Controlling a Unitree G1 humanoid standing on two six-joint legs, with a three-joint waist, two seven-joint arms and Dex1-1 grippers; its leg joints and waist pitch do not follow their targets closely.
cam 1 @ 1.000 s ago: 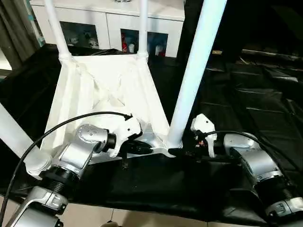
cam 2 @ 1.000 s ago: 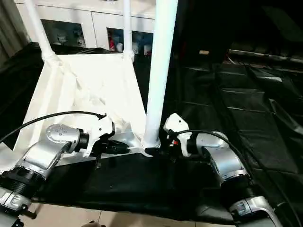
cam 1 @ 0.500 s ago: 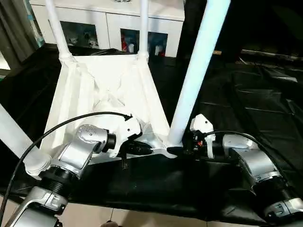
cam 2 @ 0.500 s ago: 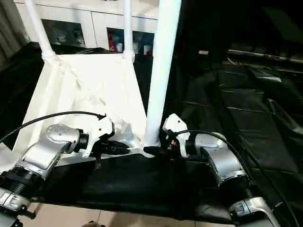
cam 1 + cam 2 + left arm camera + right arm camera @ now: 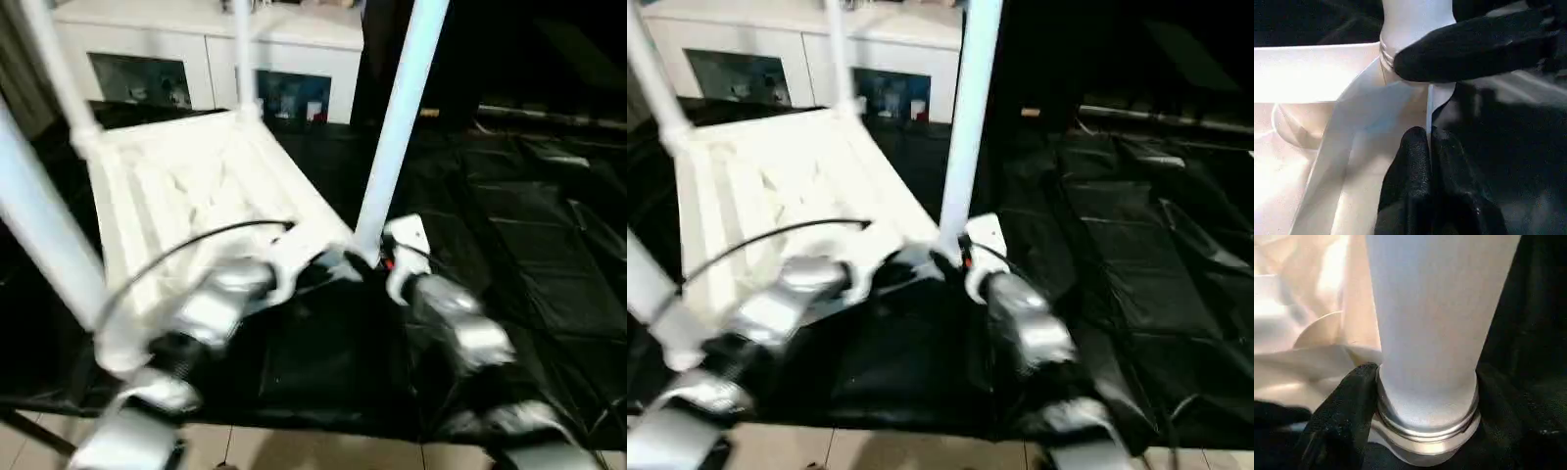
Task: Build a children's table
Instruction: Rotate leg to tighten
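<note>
The white tabletop [image 5: 186,186] lies upside down on black cloth, ribbed underside up, with white legs standing in its corner sockets. The near right leg [image 5: 397,127] rises from the corner where both grippers meet. My left gripper [image 5: 1429,134] is shut on the tabletop's thin rim [image 5: 1376,122] just beside that socket. My right gripper [image 5: 377,257] closes around the base of this leg [image 5: 1435,323]; one black finger [image 5: 1347,401] presses against the collar [image 5: 1425,431], and the other is hard to make out against the cloth.
Two more legs [image 5: 54,69] [image 5: 240,49] stand at the far corners and one [image 5: 44,225] at the near left. A white glass-door cabinet [image 5: 196,59] stands behind. Black cloth [image 5: 509,225] covers the surface to the right; pale floor [image 5: 294,455] shows below its front edge.
The table and both arms have shifted and blurred, so the grippers are moving the table. Both grippers remain at the same near right corner, on the rim and the leg base.
</note>
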